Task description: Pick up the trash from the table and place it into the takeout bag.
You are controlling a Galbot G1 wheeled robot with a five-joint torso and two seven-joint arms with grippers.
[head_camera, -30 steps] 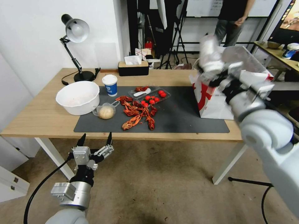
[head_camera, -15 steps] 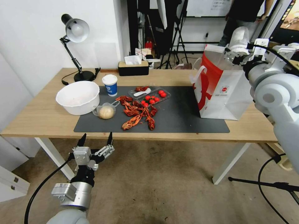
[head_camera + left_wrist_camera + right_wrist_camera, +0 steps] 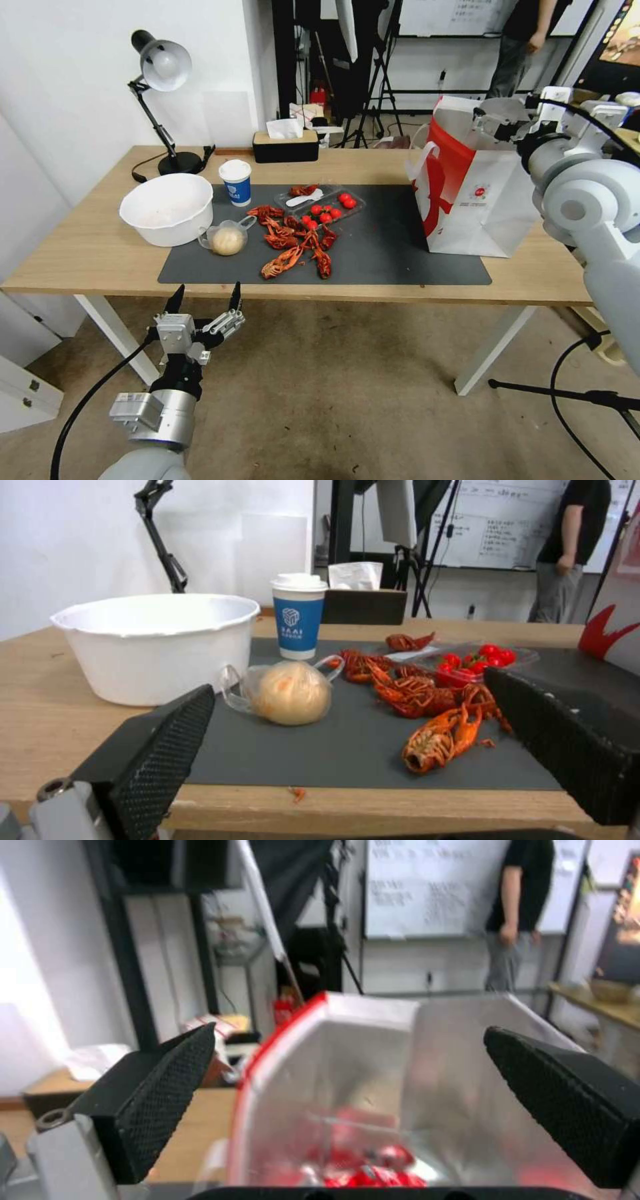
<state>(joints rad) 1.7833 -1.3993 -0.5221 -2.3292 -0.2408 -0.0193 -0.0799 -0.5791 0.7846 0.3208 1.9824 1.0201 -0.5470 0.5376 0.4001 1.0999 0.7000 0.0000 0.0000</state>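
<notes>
Right gripper [image 3: 350,1100] over the takeout bag [image 3: 477,193], fingers apart and empty.

Measured from that bag (it stands at the table's [image 3: 93,257] right end, red items lying inside), we see the blue-and-white lidded paper cup [image 3: 236,181] and the small clear handled cup [image 3: 225,238] well to its left on the mat. Our left gripper [image 3: 204,300] is held level just in front of and above the table's front edge, fingers spread.

White wall [image 3: 67,80] at far left, brown carpet floor [image 3: 347,400] near, whiteboard [image 3: 440,17] and black tripods [image 3: 380,73] far behind
</notes>
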